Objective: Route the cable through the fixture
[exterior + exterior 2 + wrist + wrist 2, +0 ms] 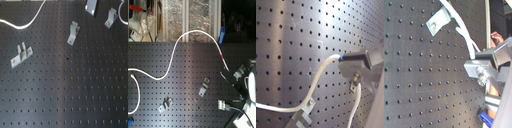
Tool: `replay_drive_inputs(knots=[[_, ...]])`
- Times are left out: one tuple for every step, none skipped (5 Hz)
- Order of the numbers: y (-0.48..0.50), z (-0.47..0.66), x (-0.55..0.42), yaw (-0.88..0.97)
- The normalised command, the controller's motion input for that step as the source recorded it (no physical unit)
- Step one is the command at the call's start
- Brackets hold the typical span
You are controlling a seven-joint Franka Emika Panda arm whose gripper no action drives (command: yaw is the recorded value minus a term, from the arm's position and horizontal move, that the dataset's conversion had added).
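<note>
We see the gripper (348,59) clamped on the white cable (173,55) near its end, above the perforated board (183,105); the cord loops back across it. Light and limp, we judge, so hold close to the tip when approaching the forked clip (204,88)

I'm working over a lab bench: a black perforated breadboard (183,75) (optical-table style), with cluttered equipment shelves (158,20) behind at twelve o'clock.
</note>
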Motion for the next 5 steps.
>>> replay_drive_inputs(knots=[[0.442,0.41,0.036,0.03],[0.079,0.52,-0.303,0.00],[-0.040,0.09,-0.256,0.05],[-0.195,0.11,-0.393,0.00],[-0.160,0.11,-0.410,0.00]])
